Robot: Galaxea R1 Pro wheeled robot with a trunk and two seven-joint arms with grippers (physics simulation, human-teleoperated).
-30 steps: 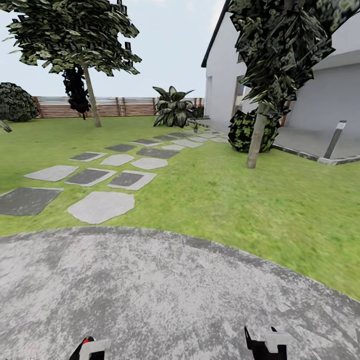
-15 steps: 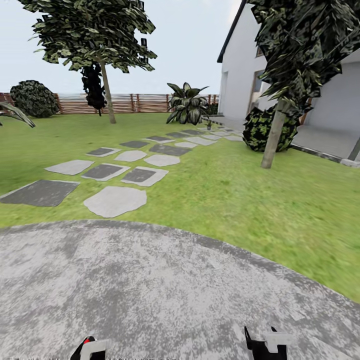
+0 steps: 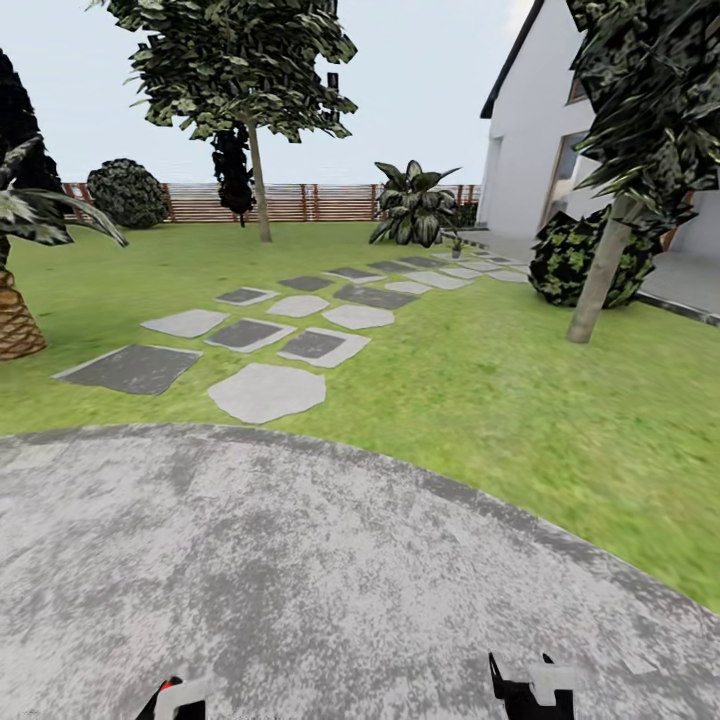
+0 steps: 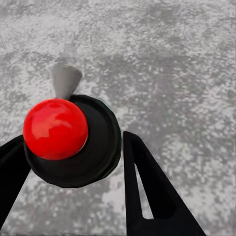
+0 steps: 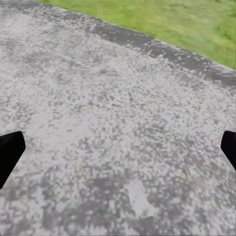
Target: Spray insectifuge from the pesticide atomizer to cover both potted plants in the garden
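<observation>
At the bottom edge of the head view sit the two hands. The left hand (image 3: 172, 698) is clamped on the atomizer (image 4: 71, 140): in the left wrist view its black fingers (image 4: 147, 189) sit on either side of a round black body topped by a red ball, with a grey nozzle poking out beyond it (the red top also just shows at the head view's lower edge). The right hand (image 3: 528, 685) holds nothing; in the right wrist view its fingertips (image 5: 10, 150) stand wide apart at the two sides.

Under both hands lies the grey patio (image 3: 300, 570), its curved rim meeting the lawn (image 3: 480, 400). From the rim a path of grey stepping stones (image 3: 268, 392), some pale and some dark, runs away across the grass. Left of the path stands a palm (image 3: 15, 315) with a scaly trunk. To the right a slim tree trunk (image 3: 600, 275) rises in front of a round dark bush (image 3: 565, 260).

Farther off, at the path's far end, a big plant (image 3: 415, 205) with broad striped leaves stands near the white house (image 3: 525, 150). A leafy tree (image 3: 245, 70) grows mid-lawn, and a brown slatted fence (image 3: 300, 202) closes the garden behind it, with another round bush (image 3: 127, 192) at its left. The small potted plants cannot be made out.
</observation>
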